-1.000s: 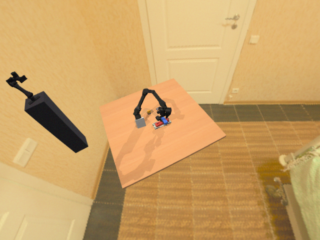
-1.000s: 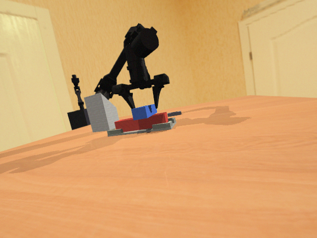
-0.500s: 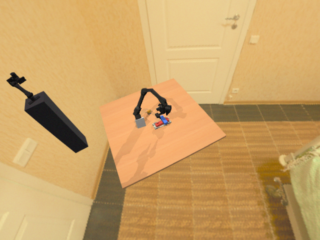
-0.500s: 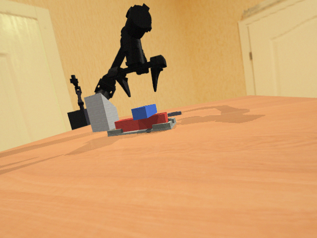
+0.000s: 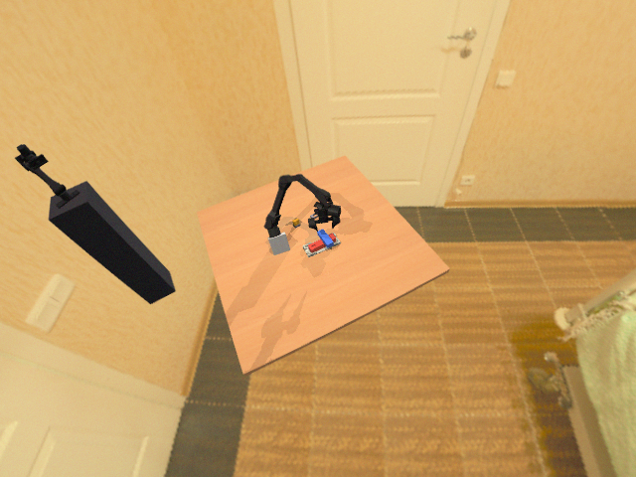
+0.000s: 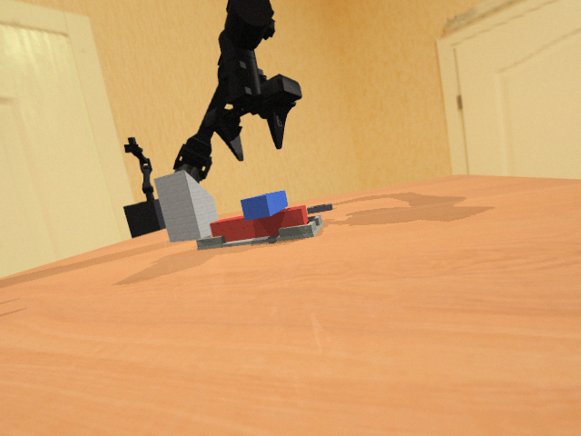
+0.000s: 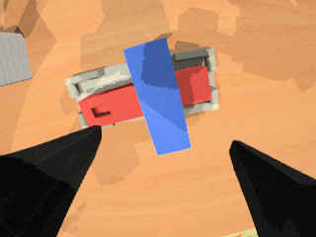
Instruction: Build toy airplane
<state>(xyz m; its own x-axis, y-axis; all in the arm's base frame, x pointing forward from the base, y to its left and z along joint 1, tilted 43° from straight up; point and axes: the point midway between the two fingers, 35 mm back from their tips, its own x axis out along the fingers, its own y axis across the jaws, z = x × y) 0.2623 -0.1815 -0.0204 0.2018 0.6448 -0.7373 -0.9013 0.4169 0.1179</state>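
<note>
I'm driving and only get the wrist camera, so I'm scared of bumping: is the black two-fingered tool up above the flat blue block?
Observer: Yes. From the side, air shows between the open black two-fingered tool and the flat blue block.
Operator: Phew! Any more pieces?
Observer: A small yellow piece, between the tool and the arm's base.
Operator: Is the blue one floating?
Observer: No gap shows, side-on, between it and the long red fuselage.
</note>
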